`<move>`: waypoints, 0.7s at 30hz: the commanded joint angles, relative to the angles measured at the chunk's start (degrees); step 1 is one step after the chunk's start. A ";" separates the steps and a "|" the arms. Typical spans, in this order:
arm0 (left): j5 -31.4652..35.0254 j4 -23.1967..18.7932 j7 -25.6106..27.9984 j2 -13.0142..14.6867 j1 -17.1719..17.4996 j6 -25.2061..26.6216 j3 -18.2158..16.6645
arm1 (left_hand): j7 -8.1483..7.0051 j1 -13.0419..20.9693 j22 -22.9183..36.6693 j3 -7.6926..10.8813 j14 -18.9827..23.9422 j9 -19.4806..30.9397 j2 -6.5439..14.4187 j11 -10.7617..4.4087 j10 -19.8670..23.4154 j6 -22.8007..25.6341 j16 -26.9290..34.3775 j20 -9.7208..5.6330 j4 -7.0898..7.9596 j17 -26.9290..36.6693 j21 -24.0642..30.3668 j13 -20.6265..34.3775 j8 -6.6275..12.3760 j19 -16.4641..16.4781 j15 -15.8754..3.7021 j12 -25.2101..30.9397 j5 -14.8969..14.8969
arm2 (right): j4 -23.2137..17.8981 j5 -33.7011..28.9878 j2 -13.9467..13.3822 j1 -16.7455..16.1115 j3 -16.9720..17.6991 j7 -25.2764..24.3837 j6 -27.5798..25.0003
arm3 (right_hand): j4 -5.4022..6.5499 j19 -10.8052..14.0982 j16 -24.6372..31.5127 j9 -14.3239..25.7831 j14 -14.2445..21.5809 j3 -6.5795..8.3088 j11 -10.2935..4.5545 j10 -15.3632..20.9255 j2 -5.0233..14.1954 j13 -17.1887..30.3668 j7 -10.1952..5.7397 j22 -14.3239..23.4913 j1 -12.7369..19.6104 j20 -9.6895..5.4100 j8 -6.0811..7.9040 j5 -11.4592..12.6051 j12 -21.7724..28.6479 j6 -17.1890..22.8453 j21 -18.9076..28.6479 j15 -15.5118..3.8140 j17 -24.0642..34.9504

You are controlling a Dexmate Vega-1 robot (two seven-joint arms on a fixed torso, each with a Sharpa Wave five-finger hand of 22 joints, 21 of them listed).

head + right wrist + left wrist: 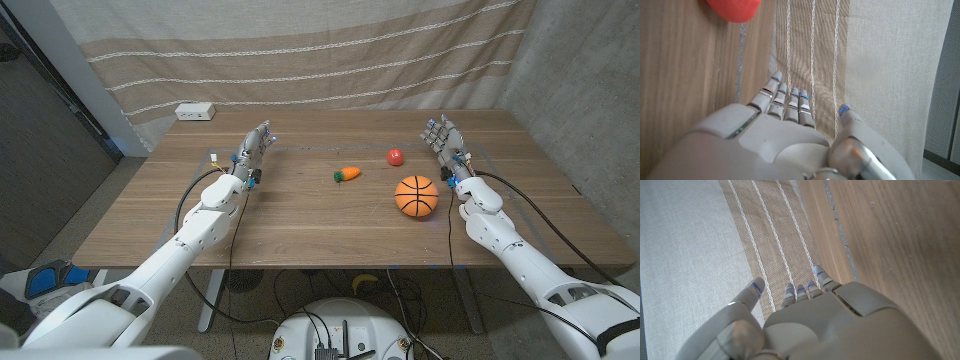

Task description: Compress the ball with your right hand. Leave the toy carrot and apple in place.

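An orange ball with black seams, patterned like a basketball, sits on the wooden surface toward the robot's right side, near the front half of the top. It lies just in front of and slightly inward from the right hand, close to that arm's wrist but not touched by it. The right hand is released: its fingers are stretched out, apart and pointing toward the far edge, holding nothing. In the right wrist view the same hand shows its fingers extended toward the striped beige curtain, with a red rounded shape at the edge of the frame on the wood.

A small red toy apple rests farther back than the ball, between the ball and the far edge, well apart from both hands. A small orange toy carrot with a green top lies near the middle of the surface, to the left of the ball and apart from it.

The left hand is on the robot's left side, also released, fingers extended and grasping nothing. The left wrist view shows this hand with straight fingers reaching toward the curtain.

A white box-shaped device sits at the far left corner of the surface.
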 commanded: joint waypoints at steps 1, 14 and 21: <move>0.36 0.45 -0.27 -0.18 -0.33 -0.57 0.21 | -0.47 -0.31 0.06 0.07 -0.02 0.22 1.64 0.11 0.07 0.26 0.33 0.04 -0.49 0.09 -0.22 0.13 0.35 0.19 -0.96 0.56 0.38 | -8.25 -3.41 -3.72 -4.49 1.18 -5.99 0.71 | -0.71 0.19 0.16 0.13 0.61 0.24 -0.08 0.70 0.48 0.12 -0.12 0.34 0.76 0.48 0.26 0.35 0.30 0.78 0.19 0.14 -0.11; 0.59 -0.67 0.50 0.14 0.19 -0.25 0.11 | -0.61 -0.43 0.08 0.10 0.14 0.24 1.54 0.24 0.21 0.66 0.34 0.35 -0.76 0.07 -0.26 0.13 0.43 0.72 -0.99 0.62 0.35 | -12.92 -7.86 -6.41 -6.73 1.87 -10.28 1.61 | -1.74 0.25 0.14 0.15 0.92 0.43 -0.15 1.01 0.53 0.12 -0.20 0.35 1.29 0.76 0.26 0.55 0.29 1.05 0.12 0.17 -0.27; 0.70 -0.76 0.70 0.08 0.25 -0.24 0.15 | -0.68 -0.47 0.09 0.11 0.14 0.24 1.51 0.17 0.25 0.81 0.32 0.55 -0.90 0.05 -0.33 0.13 0.45 0.84 -1.01 0.63 0.34 | -14.77 -9.77 -7.51 -7.53 2.41 -11.78 2.19 | -2.47 0.49 0.15 0.16 1.23 0.47 0.15 1.65 0.56 0.13 -0.05 0.35 1.53 1.05 0.35 0.66 0.41 1.57 0.14 0.43 -0.39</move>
